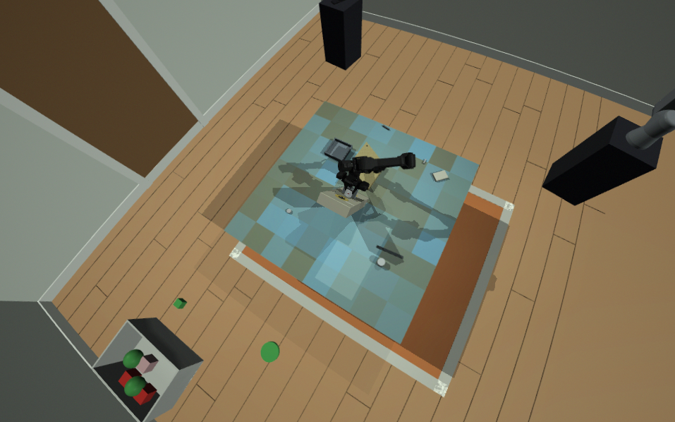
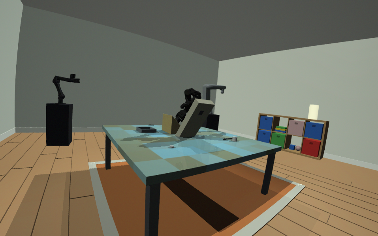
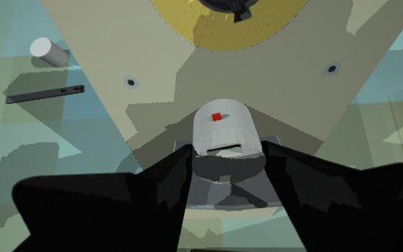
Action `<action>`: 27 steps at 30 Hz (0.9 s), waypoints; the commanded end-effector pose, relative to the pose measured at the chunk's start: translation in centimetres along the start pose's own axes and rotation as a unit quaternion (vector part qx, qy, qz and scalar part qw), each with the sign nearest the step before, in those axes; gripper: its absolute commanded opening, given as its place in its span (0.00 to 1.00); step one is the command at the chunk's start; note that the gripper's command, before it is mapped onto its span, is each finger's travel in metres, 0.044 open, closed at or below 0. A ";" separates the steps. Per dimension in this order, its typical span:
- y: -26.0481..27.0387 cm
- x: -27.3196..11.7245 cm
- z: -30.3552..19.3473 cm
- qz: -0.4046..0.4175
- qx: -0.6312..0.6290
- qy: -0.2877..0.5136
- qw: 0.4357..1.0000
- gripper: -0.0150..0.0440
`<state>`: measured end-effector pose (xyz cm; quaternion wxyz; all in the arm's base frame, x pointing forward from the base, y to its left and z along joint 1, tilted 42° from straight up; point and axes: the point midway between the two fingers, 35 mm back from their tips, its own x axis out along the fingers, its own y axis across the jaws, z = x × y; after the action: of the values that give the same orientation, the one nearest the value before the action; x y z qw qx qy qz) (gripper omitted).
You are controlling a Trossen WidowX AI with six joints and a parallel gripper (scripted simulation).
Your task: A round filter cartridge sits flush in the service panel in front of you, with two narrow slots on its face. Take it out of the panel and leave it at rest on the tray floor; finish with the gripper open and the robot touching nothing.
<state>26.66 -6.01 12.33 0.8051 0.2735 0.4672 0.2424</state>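
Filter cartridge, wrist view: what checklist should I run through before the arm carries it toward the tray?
1. Gripper shut on the filter cartridge, one finger on each side: ok.
2. Cartridge out of the yellow-ringed socket, whose hole looks dark and vacant: ok.
3. Cartridge lifted free of the grey plate beneath it: cannot tell.
4. Tray in sight on the table beside the arm: ok.
5. Cartridge at rest in the tray: not ok, not yet done.
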 end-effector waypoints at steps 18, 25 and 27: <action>-0.4 -6.2 2.7 -0.015 0.007 -0.013 1.000 0.25; -0.1 -9.9 2.6 -0.022 0.012 -0.022 0.999 0.25; -0.2 -10.1 2.6 -0.022 0.013 -0.023 0.999 0.25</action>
<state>24.85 -12.60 18.99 0.8141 0.2818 0.4601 0.2150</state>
